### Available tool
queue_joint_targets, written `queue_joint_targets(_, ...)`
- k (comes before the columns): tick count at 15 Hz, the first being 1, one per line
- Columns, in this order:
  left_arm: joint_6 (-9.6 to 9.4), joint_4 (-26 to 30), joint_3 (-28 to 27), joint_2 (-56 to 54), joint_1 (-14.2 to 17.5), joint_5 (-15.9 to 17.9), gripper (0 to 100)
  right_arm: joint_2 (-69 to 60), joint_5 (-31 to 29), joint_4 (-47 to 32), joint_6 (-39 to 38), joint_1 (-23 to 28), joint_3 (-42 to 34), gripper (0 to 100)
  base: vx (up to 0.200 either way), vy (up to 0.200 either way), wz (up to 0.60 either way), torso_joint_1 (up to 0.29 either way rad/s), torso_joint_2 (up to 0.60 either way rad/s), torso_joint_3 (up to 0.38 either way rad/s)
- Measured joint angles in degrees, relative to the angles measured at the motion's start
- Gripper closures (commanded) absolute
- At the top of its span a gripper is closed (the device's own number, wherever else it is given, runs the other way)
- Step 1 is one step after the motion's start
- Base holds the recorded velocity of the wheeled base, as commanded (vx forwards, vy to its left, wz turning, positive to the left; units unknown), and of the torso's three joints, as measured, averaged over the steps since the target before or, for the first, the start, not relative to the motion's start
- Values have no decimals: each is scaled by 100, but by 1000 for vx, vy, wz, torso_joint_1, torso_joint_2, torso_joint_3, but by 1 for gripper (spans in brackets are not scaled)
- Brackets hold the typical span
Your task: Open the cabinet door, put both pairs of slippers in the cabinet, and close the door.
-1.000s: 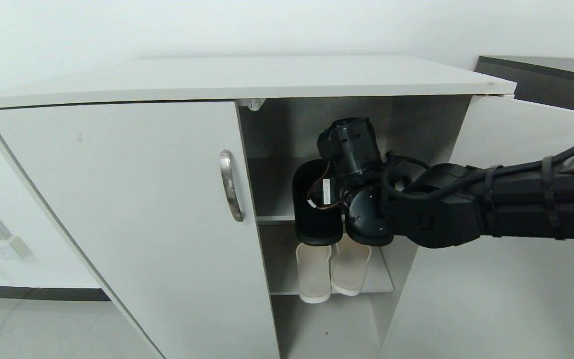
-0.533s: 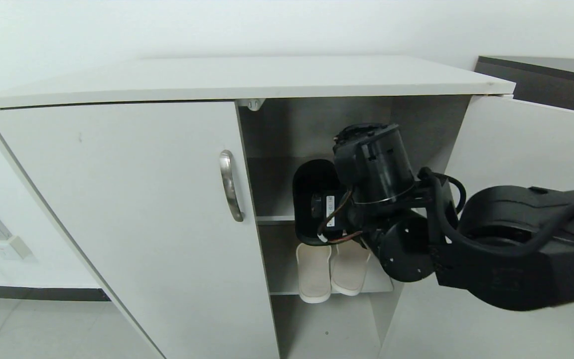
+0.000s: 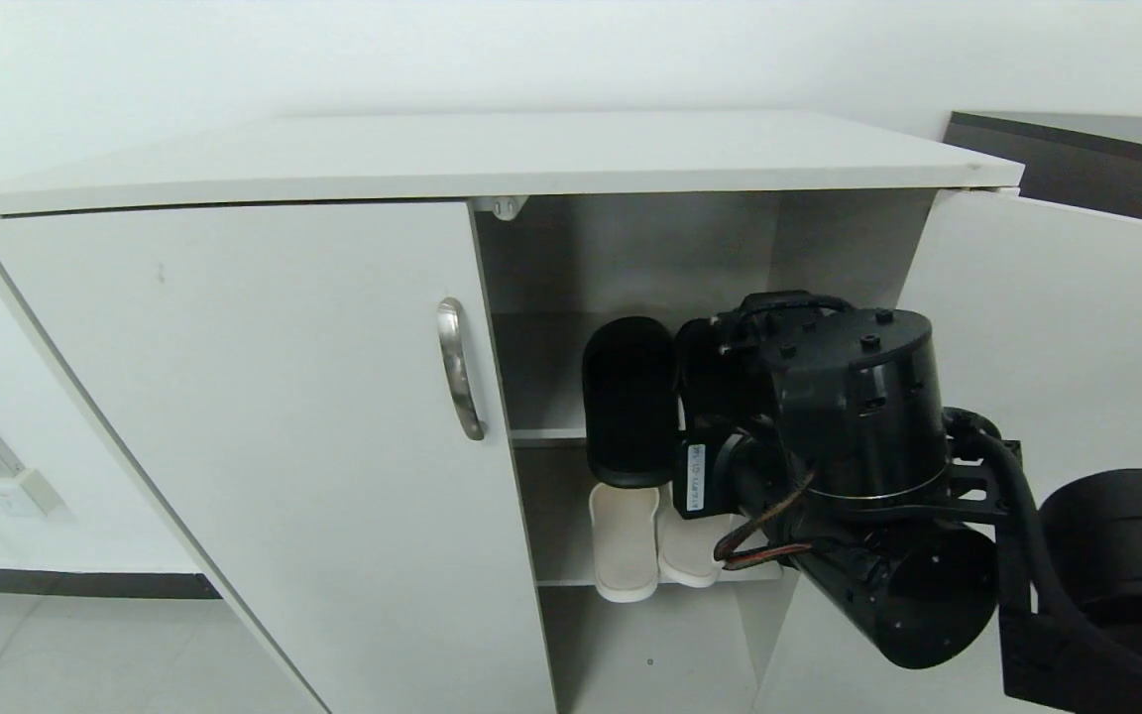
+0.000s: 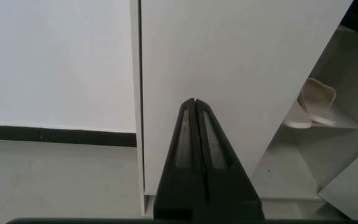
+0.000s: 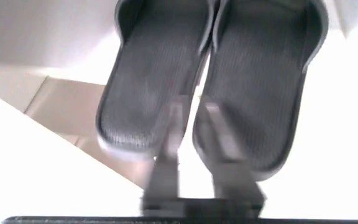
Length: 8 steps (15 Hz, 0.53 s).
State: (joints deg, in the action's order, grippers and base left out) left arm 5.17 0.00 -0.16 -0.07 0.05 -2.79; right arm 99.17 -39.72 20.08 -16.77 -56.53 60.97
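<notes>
Black slippers (image 3: 630, 397) are sitting inside the cabinet (image 3: 531, 149), above the white slippers (image 3: 626, 540). Left tool (image 4: 195, 106) is hanging pressed together, empty, outside the cabinet. Right tool (image 5: 194, 107) is nearly shut, gripping the black slippers.

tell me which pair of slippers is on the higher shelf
The black slippers: they sit on the upper shelf, held by the right gripper. The white slippers lie one shelf lower.
</notes>
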Motion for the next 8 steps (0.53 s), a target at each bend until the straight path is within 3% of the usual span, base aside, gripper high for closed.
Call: queue_joint_targets(8,-6,0,5,0,2,0,100,-110,-18,4,9,-68,-168,100,0,0,0,0,0,0)
